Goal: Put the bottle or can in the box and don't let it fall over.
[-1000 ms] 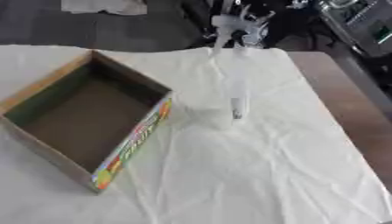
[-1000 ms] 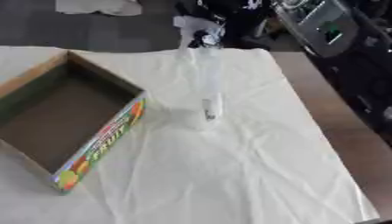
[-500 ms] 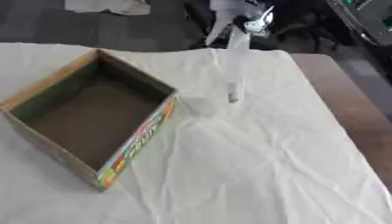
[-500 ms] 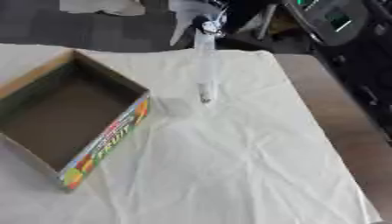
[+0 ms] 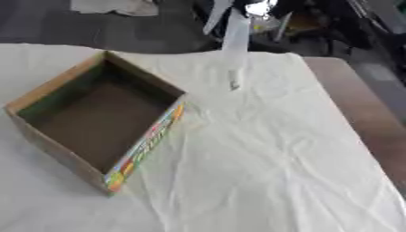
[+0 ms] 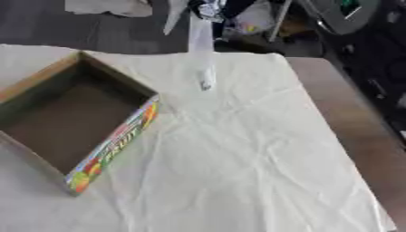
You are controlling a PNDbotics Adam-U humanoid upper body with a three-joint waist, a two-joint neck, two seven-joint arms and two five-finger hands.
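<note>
One clear bottle (image 5: pixel 234 52) upright above the cloth (image 5: pixel 269 149), farther from the box (image 5: pixel 95 118) than before, held at its top by a hand.

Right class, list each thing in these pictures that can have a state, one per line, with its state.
Box: open at the top, nothing inside, upright on the cloth.
Bottle: clear, upright, beyond the box, not in it.
Cloth: spread over the table, wrinkled.
Hand at the bottle's top: holding it.

I see a lab or workshop: a cloth-covered surface (image 6: pixel 262 149), dark equipment (image 6: pixel 349 18) crowding the floor beyond.
</note>
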